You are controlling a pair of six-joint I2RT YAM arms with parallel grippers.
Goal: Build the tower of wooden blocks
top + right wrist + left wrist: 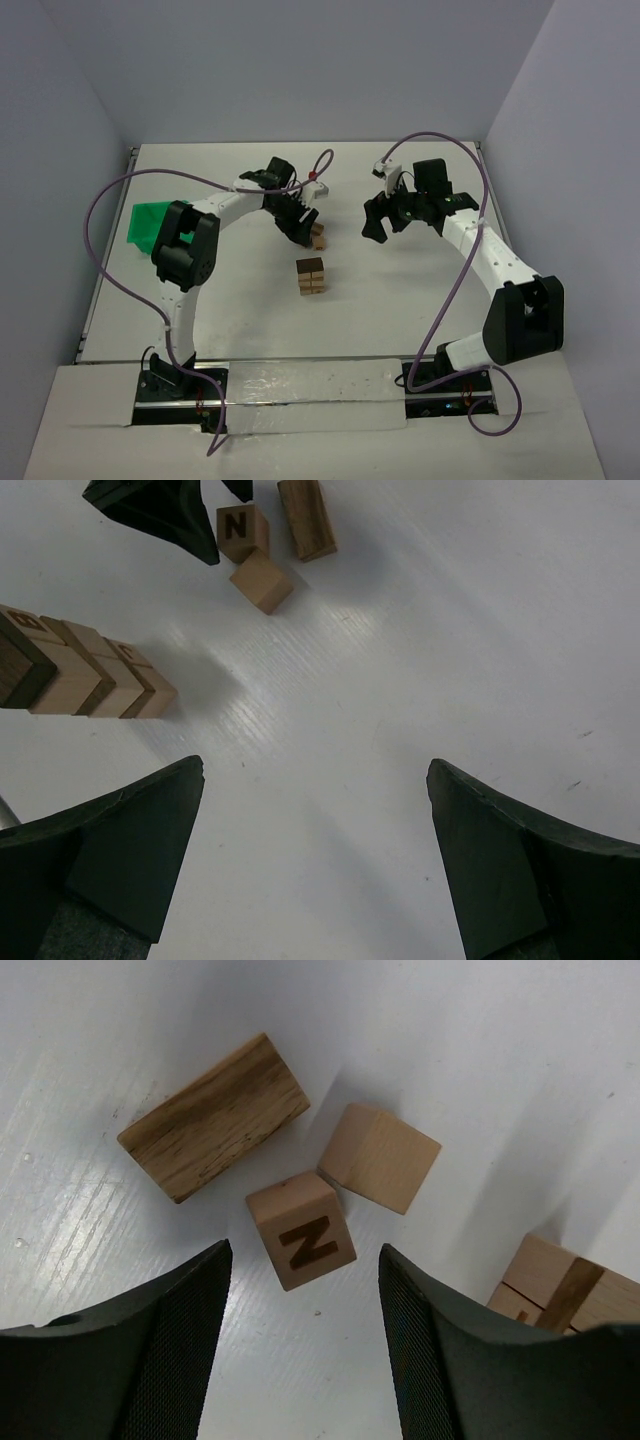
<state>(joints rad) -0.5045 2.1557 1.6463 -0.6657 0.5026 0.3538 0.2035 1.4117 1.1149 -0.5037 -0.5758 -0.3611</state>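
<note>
**A:** From above, where does everything stand?

**B:** The tower (311, 277) stands on the table (420, 300), a few layers tall. The loose blocks (317, 236) lie just behind the tower, and the left fingers (295, 212) hang over them. The right fingers (378, 218) hover to the right of the tower, well apart from it. The green bin (148, 222) is far to the left of the tower.

**A:** And the left wrist view?

**B:** The left fingers are parted rather wide and hold nothing. Ahead of their tips lies the N cube (301, 1230), not touched. The plain cube (380, 1157) is close against its corner; I cannot tell if they touch. The long block (213, 1117) lies on the side away from the tower.

**A:** How will the N cube handle?

**B:** I judge it light, stiff and smooth, so it may slip or turn. Take it on two opposite flat faces, at the middle. A finger could push the plain cube.

**A:** The right wrist view?

**B:** The right fingers are spread fully and are empty, over bare table beside the tower.
</note>
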